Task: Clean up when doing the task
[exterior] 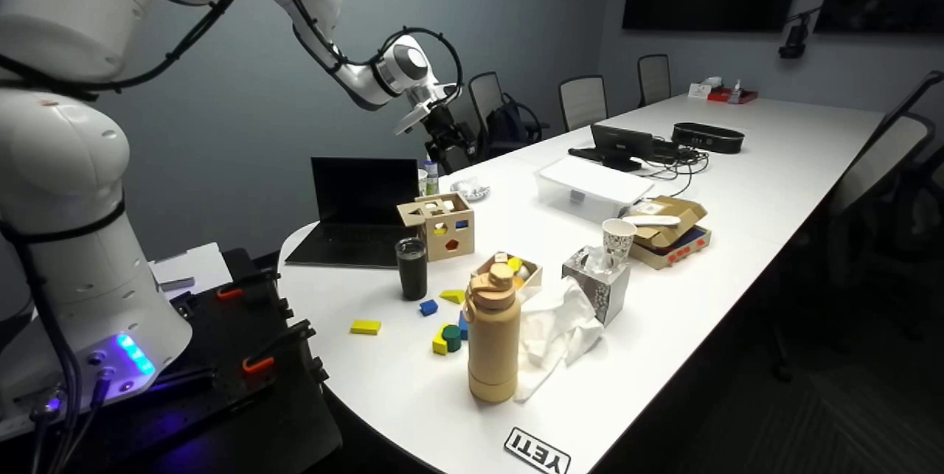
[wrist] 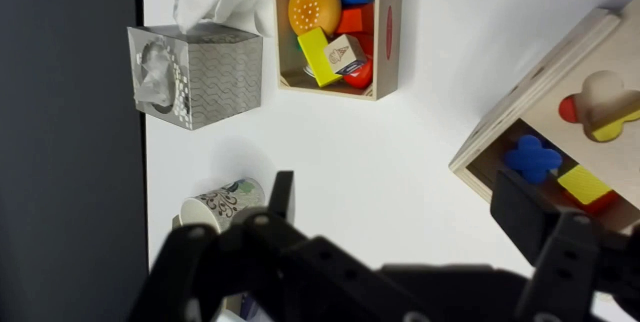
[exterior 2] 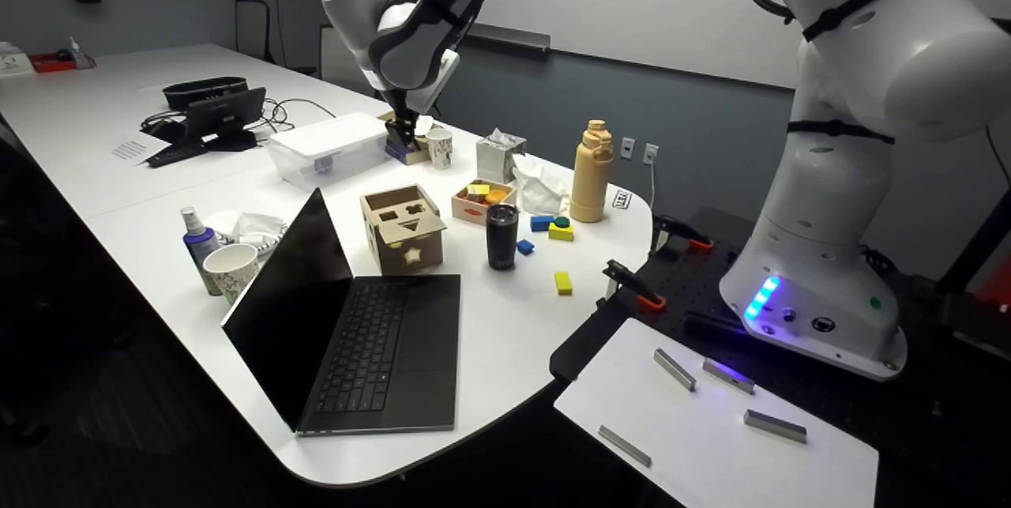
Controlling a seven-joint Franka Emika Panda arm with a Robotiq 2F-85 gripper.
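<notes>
My gripper (wrist: 395, 192) is open and empty, high above the white table; it also shows in both exterior views (exterior: 450, 138) (exterior 2: 403, 129). The wooden shape-sorter box (exterior: 453, 242) stands near the laptop with its lid partly slid aside. Blocks show inside it in the wrist view (wrist: 492, 126). A small wooden tray (wrist: 389, 36) of mixed blocks sits beside the tissue box (wrist: 225, 74). Loose blocks lie on the table: a yellow block (exterior: 365, 326), a blue block (exterior: 428, 307), a green cylinder (exterior: 451, 337) and others. Crumpled white tissue (exterior 2: 539, 188) lies by the tan bottle (exterior 2: 591, 176).
A black tumbler (exterior 2: 501, 238) stands near the sorter box. An open laptop (exterior 2: 387, 358) is at the table edge. A paper cup (exterior 2: 440, 148), a lidded clear bin (exterior 2: 336, 148), cardboard boxes (exterior: 671, 231), a spray bottle (exterior 2: 199, 243), another cup (exterior 2: 233, 271) and a plate (exterior: 476, 191) stand around.
</notes>
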